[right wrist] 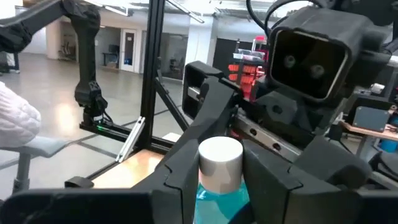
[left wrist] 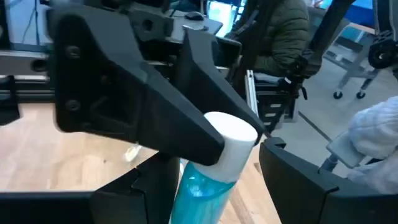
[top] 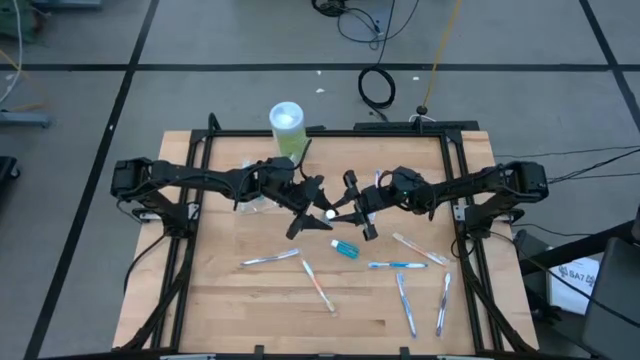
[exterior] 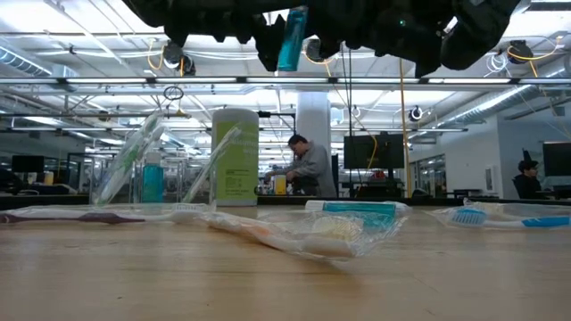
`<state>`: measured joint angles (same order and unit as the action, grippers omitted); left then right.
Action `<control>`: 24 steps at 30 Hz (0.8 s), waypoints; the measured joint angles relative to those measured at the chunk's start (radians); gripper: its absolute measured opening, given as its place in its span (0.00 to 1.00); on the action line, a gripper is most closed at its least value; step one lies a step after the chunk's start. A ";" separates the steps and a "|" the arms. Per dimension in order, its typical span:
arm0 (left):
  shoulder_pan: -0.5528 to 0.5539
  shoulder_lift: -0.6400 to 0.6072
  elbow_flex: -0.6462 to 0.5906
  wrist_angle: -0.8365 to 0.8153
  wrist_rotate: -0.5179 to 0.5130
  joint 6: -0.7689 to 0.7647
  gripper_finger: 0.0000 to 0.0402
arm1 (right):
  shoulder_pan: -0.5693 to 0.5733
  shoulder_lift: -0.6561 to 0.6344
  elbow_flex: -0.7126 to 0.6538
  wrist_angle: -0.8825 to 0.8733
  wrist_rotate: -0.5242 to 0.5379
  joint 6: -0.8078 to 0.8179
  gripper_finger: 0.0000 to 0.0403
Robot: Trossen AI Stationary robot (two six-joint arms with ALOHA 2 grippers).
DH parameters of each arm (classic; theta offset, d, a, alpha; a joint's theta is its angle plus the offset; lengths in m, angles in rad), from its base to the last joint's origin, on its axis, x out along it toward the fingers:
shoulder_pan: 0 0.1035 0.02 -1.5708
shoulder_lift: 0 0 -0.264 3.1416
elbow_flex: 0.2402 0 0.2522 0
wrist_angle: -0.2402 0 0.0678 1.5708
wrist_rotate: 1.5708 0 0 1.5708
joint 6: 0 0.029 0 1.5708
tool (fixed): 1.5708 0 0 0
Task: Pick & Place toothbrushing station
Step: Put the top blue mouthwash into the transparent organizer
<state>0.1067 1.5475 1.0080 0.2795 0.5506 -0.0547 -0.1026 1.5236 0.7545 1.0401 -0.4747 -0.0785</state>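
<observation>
Both arms reach inward and meet raised above mid-table. We see the right gripper [right wrist: 217,180] clamped on a blue white-capped tube [right wrist: 219,167], held off the wood, while the left gripper [left wrist: 205,155] stands spread, its fingers [left wrist: 155,118] flanking the tube's cap.

Green container [top: 287,128] standing at the desk's [top: 220,300] far edge, toothbrushes [top: 318,286] lying scattered across the near half, near-left corner staying bare
</observation>
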 joint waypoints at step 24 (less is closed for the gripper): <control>-0.010 0.000 0.000 -0.045 -0.009 0.046 0.41 | -0.042 0.004 0.010 0.003 -0.135 0.012 0.25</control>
<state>0.0967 1.5475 1.0080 0.2344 0.5411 -0.0092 -0.1448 1.5276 0.7644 1.0435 -0.6093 -0.0661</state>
